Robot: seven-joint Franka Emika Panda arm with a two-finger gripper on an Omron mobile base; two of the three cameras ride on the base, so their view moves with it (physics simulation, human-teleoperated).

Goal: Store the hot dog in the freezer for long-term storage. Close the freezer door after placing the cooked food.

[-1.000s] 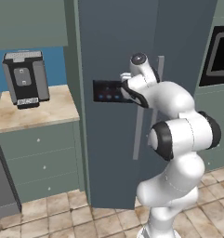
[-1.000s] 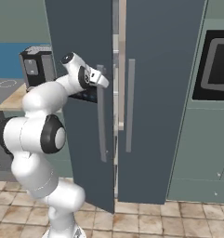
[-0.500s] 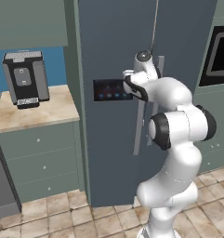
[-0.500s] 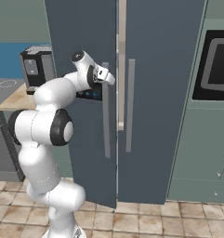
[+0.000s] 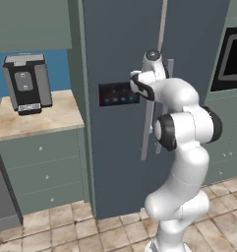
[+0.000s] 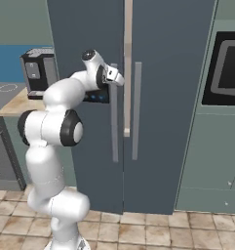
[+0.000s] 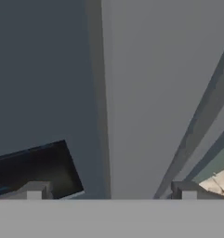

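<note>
The gripper [image 6: 120, 78] has been raised and swung right, to the door [image 6: 85, 49] handle [image 6: 114, 117]. Its jaws are held apart, gripping nothing.

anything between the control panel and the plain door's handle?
Yes: in the right base view the freezer door's own handle and the gripper at its top sit between the control panel and the plain door's handle.

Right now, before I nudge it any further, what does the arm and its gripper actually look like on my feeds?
The arm is glossy white, built of rounded, bulbous segments with dark grey to black rings and caps at the joints. No cables or markings are visible on it. The gripper sits on a small white hand with a dark patch; in the hand view its fingertips are small, blocky and light grey.
</note>
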